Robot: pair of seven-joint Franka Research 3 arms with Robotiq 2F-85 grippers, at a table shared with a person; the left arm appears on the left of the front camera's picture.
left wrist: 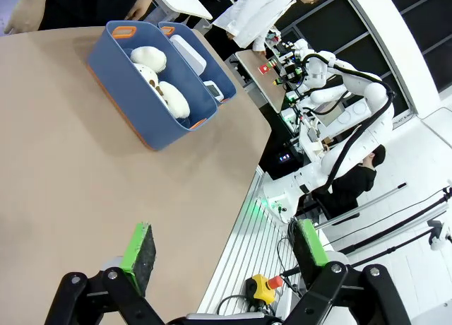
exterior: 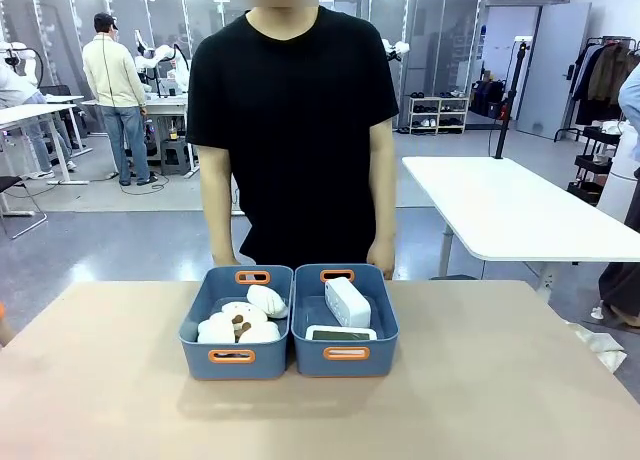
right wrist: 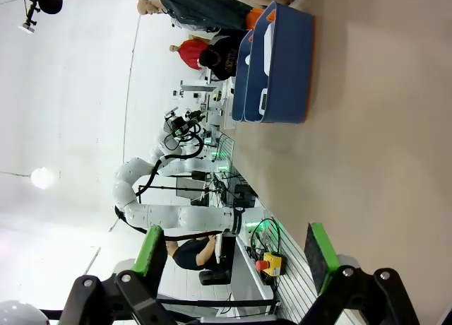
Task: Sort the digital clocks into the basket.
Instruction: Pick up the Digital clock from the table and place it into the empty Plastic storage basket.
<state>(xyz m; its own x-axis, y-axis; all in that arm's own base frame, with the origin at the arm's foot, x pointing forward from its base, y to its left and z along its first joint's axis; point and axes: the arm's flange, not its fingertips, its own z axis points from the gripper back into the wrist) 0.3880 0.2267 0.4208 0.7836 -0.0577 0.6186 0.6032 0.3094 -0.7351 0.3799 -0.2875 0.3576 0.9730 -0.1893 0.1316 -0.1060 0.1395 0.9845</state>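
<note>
Both clocks already sit in the right basket (exterior: 345,352): one clock (exterior: 347,301) leans upright toward the back, the other clock (exterior: 341,333) lies flat at the near wall with its display up. The left basket (exterior: 234,355), touching it side by side, holds the white plush pieces (exterior: 240,322). A person stands at the far edge of the counter (exterior: 500,380), hands just behind the baskets. The left gripper (left wrist: 222,253) is released and empty, hanging high over the counter well away from the baskets; the right gripper (right wrist: 232,251) is likewise spread wide, holding nothing. Judged from this layout, the sorting looks finished, so the main risk is needless motion: an arm sweeping in could nudge the baskets, which would slide easily on the smooth top, or meet the person's hands. The leaning clock could also tip if its basket is bumped.
</note>
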